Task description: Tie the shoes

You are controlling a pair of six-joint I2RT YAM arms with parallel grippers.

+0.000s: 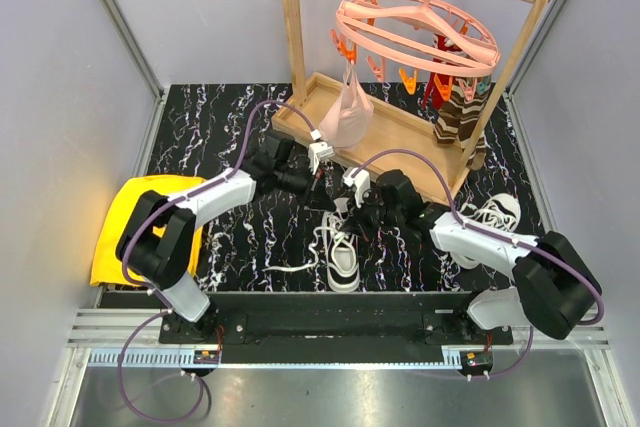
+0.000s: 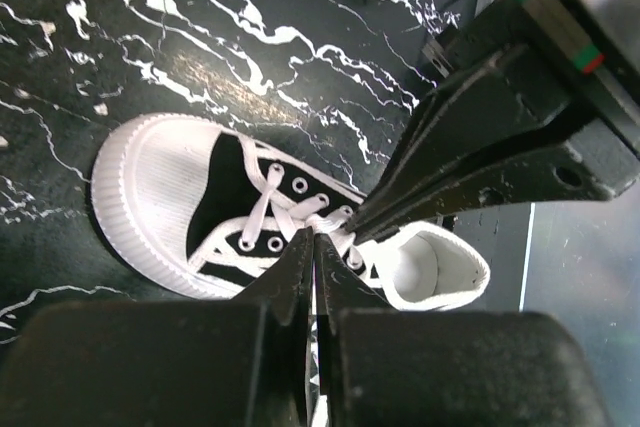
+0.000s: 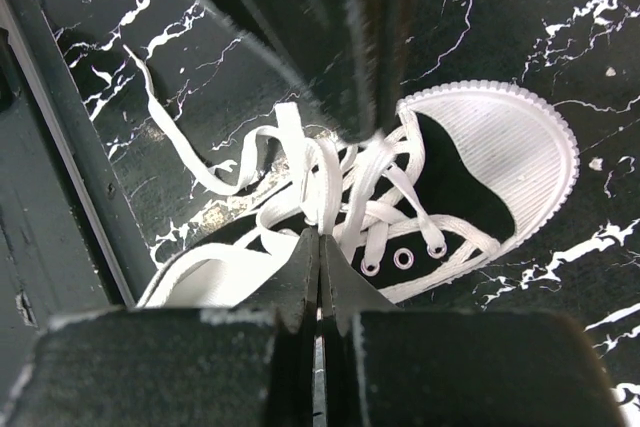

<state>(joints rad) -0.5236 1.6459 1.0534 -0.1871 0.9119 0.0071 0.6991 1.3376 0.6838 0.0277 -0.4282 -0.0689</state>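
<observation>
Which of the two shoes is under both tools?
The middle shoe, its loose laces trailing left: the left tool and right tool meet over it. The other shoe lies far right.

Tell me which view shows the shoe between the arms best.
Left wrist: the shoe appears nearly whole, toe cap to heel opening. Right wrist hides its heel; top external shows it small and partly covered.
</observation>
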